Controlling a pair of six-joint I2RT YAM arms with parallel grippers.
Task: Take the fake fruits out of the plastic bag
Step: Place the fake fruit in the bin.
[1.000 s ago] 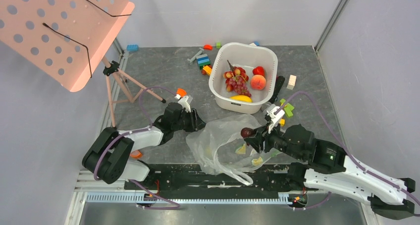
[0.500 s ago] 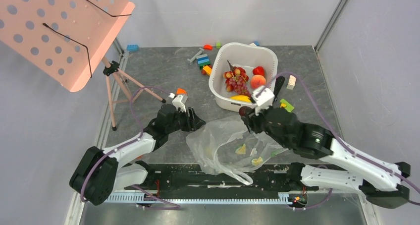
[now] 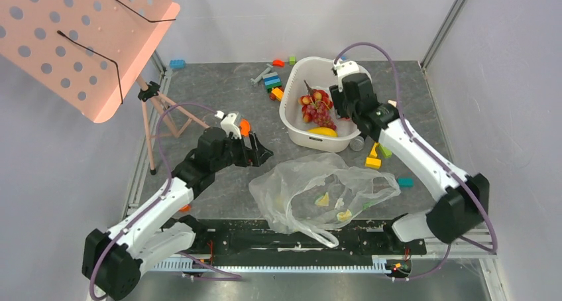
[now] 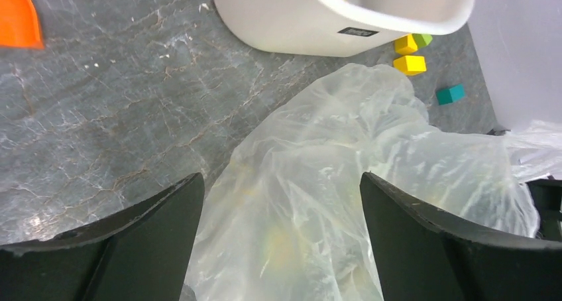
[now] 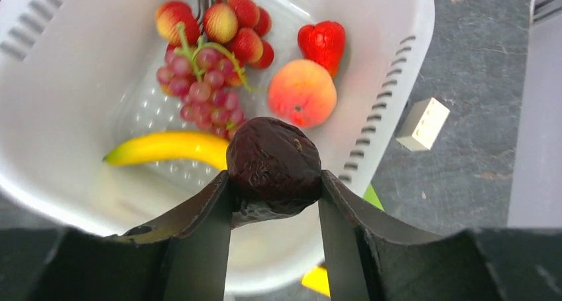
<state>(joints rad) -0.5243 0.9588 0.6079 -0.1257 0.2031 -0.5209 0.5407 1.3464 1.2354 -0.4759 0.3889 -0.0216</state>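
Observation:
My right gripper [image 5: 274, 181] is shut on a dark wrinkled plum [image 5: 274, 162] and hangs over the white basin [image 5: 397, 62]. In the basin lie a grape bunch [image 5: 205, 82], a peach [image 5: 301, 92], a red fruit [image 5: 323, 42] and a yellow piece [image 5: 169, 148]. The clear plastic bag [image 3: 325, 185] lies crumpled on the floor near the arm bases, with pale wedges [image 3: 323, 199] inside. My left gripper [image 4: 281, 178] stands open just above the bag's [image 4: 344, 155] left edge, holding nothing. From above, it [image 3: 262, 152] sits left of the bag and the right gripper [image 3: 337, 105] is over the basin [image 3: 308, 138].
A pink music stand [image 3: 86, 42] on a tripod [image 3: 166, 115] fills the far left. Toy blocks [image 3: 272, 82] lie behind the basin, with more [image 3: 373, 162] and a teal one [image 3: 405, 181] to its right. A flat orange piece [image 4: 16, 19] lies just behind my left gripper. Walls close in on three sides.
My right arm has carried the plum from above the bag across to over the basin. My left gripper has opened, let go of the bag's edge and drawn back a little.

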